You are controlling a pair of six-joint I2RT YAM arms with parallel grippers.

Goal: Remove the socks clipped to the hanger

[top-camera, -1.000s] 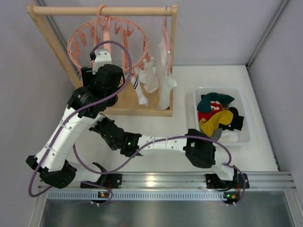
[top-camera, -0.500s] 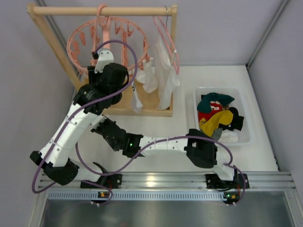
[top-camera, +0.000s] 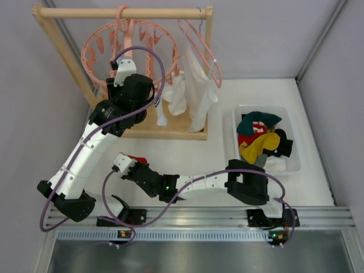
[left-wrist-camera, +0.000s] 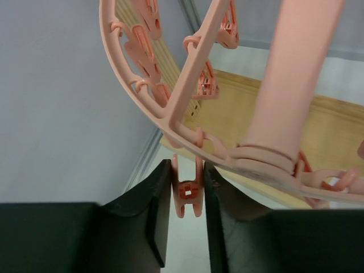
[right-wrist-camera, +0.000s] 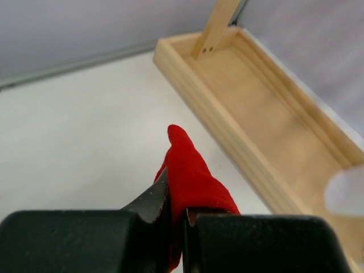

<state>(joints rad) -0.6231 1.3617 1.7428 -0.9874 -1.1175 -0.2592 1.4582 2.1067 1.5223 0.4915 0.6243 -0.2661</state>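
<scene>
The round pink hanger hangs from the wooden rack's rail. It fills the top of the left wrist view. My left gripper is under its ring, partly open around a dangling pink clip peg, which sits loosely between the two fingers. No sock hangs from that peg. My right gripper is shut on a red sock low over the white table, in front of the rack's base. The red sock sticks out past the fingers. White socks still hang at the ring's right side.
The wooden rack has a tray base. A thin pink clothes hanger with a white garment hangs on the rail's right end. A clear bin at the right holds several mixed socks.
My right gripper has pulled back from the rack toward the near side, with the red sock in it. The thin hanger and white garment swung to the right. My left gripper shifted slightly.
</scene>
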